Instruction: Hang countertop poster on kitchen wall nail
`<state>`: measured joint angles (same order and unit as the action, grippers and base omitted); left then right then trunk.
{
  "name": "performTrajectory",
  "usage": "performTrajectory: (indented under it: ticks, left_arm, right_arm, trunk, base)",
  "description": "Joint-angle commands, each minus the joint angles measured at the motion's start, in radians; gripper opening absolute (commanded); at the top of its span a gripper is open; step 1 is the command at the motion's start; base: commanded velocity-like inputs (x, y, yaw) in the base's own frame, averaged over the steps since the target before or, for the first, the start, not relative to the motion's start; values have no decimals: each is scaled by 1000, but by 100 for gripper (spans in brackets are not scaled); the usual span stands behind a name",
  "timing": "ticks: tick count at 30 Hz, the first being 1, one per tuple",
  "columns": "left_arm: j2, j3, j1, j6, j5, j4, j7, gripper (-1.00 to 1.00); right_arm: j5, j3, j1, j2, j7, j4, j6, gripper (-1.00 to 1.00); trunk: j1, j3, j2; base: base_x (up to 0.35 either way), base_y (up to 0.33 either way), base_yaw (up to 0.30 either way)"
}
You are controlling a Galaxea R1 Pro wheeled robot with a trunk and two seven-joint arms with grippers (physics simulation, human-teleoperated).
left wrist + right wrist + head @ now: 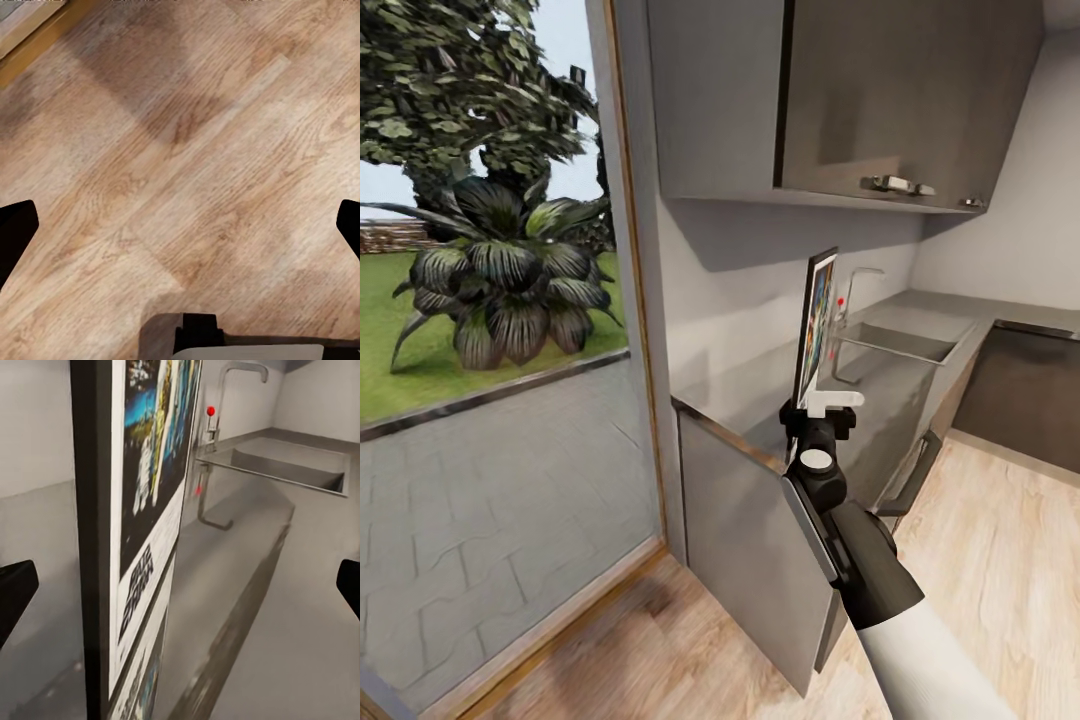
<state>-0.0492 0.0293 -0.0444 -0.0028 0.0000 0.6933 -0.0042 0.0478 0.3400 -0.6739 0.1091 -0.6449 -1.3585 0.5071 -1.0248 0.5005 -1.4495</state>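
Right fingers point(812, 405) spread around upright poster point(816, 322), its base hidden; left fingers point(180, 225) spread.

One poster point(817, 322), one sink point(895, 347), one faucet point(857, 283), several cabinet handles point(897, 185).

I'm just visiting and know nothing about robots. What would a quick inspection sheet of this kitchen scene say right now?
Surface: the grey kitchen countertop runs along the wall, with an inset sink and a slim faucet.
Job's things: the poster stands upright on the countertop, seen nearly edge-on; not yet hung.
Clutter: nothing seen.
Grippers: the right gripper is at the poster's lower end, fingers wide apart in its wrist view, not closed on it. The left gripper is open over the wooden floor.
Cables: nothing seen.
Surroundings: wall cabinets above, a glass door to a garden, one lower cabinet door ajar.
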Motion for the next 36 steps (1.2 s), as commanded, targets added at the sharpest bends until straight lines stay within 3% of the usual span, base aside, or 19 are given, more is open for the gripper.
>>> performTrajectory:
  ticks: [1, 9, 20, 26, 36]
  left_arm:
    - [0, 3, 0, 0, 0, 2, 0, 100]
    - [0, 35, 0, 0, 0, 2, 0, 100]
    - [0, 43, 0, 0, 0, 2, 0, 100]
    - [0, 43, 0, -1, 0, 2, 0, 100]
    - [0, 43, 0, -2, 0, 2, 0, 100]
  right_arm:
    - [5, 2, -1, 0, -7, -1, 5, 100]
    - [6, 2, -1, 0, -7, -1, 5, 100]
    - [7, 2, -1, 0, -7, -1, 5, 100]
    - [50, 2, -1, 0, -6, 12, -10, 100]
    - [66, 5, -1, 0, -7, 107, -82, 100]
  trunk:
    - [0, 1, 0]
    - [0, 1, 0]
    - [0, 1, 0]
    - [0, 1, 0]
    - [0, 1, 0]
  base:
    - [178, 27, 0]
    - [120, 16, 0]
    - [9, 1, 0]
    - [0, 0, 0]
    - [0, 0, 0]
